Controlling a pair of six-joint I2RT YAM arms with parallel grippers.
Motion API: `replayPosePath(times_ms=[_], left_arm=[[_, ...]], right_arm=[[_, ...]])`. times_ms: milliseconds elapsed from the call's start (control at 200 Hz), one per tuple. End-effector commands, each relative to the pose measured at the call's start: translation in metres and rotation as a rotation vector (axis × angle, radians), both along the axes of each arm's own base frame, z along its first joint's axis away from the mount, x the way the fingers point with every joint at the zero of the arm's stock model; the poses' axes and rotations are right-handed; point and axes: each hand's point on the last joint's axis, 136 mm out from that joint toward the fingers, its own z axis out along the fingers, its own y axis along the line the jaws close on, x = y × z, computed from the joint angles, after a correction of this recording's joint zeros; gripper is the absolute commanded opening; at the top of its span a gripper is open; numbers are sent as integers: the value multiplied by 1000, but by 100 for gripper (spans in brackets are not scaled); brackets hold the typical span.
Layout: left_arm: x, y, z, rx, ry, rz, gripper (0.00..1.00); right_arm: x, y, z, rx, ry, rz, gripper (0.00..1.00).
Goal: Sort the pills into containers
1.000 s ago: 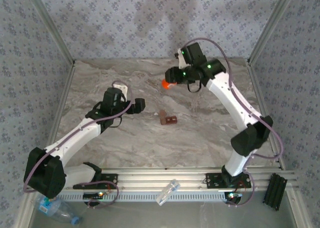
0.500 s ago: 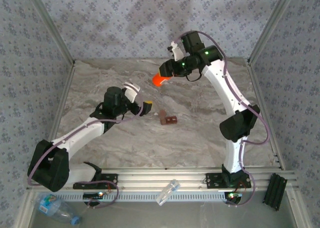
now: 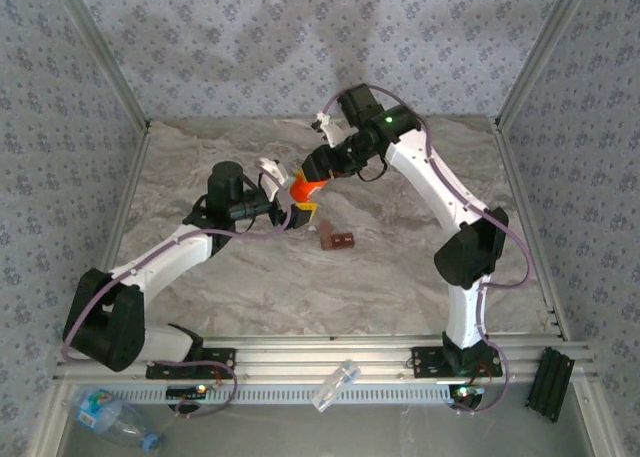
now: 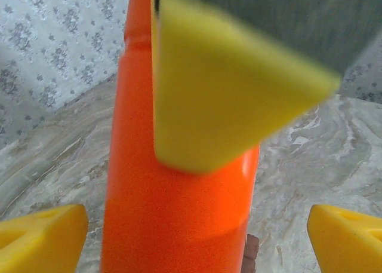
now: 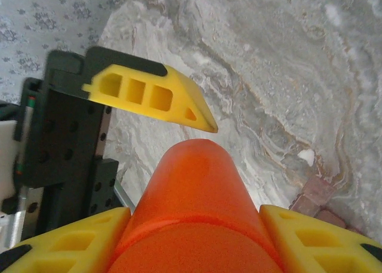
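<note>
**Table** [image 3: 400,277]: marbled top, walled with patterned panels.

**Right arm** [image 3: 440,192]: reaches from the near right to the far middle. **Left arm** [image 3: 170,262]: reaches from the near left to meet it.

**Right gripper** [image 5: 194,237]: clamped on the pill bottle, one yellow finger on each side.

**Left gripper** [image 4: 197,237]: jaws spread wide. Its fingertips [image 4: 42,237] stand well clear on either side of the bottle and touch nothing.

**Pill bottle** [image 4: 173,213]: orange-red, held above the table just left of centre, between the left jaws.

**Brown piece** [image 3: 336,240]: lies on the table just near and right of the grippers. It is too small to identify.

*Step in hand (judged):* the left gripper takes a second hold on the bottle. To do this well:
- Centre the bottle between the left fingers.
- Close on a stretch of wall clear of the right fingers.
- Keep the right grip firm until the left is seated, so the bottle neither tilts nor drops.

*Change from the earlier frames:*
- One second ago the bottle hung farther right, and the two grippers were well apart.
- Since then the right arm has swung it left and nearer.
- The left wrist has advanced and turned to bracket it.
</note>
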Motion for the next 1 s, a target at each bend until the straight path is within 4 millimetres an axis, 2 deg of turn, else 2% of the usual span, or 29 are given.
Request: replayPosePath(times_ms=[0,185,430,565,829,994], left_arm=[[-5,-5,25,-33,-74,-75,93],[-8,-9,19,-30,-53,-102,91],[-7,-10,10,-29,-28,-105,89],[-3,-11,13,-56,-33,-87,88],[-1,-13,20,-89,-40,-89,77],[-2,-16,20,-91,-29,-99,67]], right_arm=[[-11,0,19,41,-42,30,32],[-15,5,16,41,-35,35,32],[-18,10,28,90,-38,25,31],[-19,12,30,108,-36,21,31],[-22,13,31,126,-28,15,31],[-22,13,29,130,-26,11,31]])
